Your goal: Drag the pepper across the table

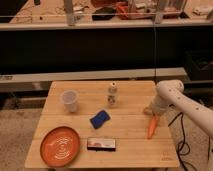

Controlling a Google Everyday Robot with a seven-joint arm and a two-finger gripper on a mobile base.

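Pepper (151, 128) lies near the right edge of the bench (129, 131), tip pointing to the front. The claw (151, 112) is at its upper end — still open, cannot tell whether touching. For the drag, probably best to stay low, press lightly and pull left over bare planks, clear of the blue block (99, 119) — arm cut off at right.

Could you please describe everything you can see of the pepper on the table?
The pepper is a small, slim orange cone, carrot-like and evenly coloured. It lies flat on the light wooden table near the edge on the right of the view, thicker end away from the camera, tip toward the front edge. The gripper sits at its thicker end; contact cannot be confirmed. No other object touches it.
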